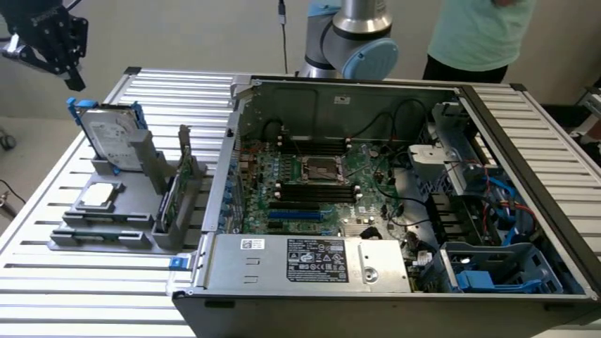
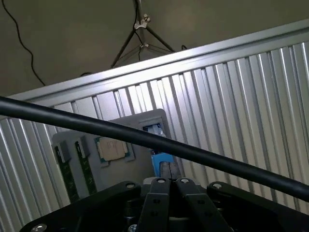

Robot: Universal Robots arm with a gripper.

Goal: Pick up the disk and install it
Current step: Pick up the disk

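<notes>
The disk (image 1: 111, 136), silver-grey with a white label and a blue bracket, stands upright in a grey holder (image 1: 122, 169) at the exterior view's left, outside the computer case. My black gripper (image 1: 73, 79) hangs in the air above the disk, a little toward the exterior view's left, and touches nothing. In the wrist view its fingers (image 2: 169, 169) are shut together with nothing between them. The disk's blue edge (image 2: 163, 158) shows just beyond the fingertips. A black cable (image 2: 145, 137) crosses in front of it.
The open computer case (image 1: 395, 211) lies on the ribbed metal table (image 1: 84, 296), with its blue drive bay (image 1: 488, 271) at the near right corner. A square processor chip (image 1: 98, 197) and green cards (image 1: 174, 197) sit in the grey holder. A person (image 1: 479, 35) stands behind the table.
</notes>
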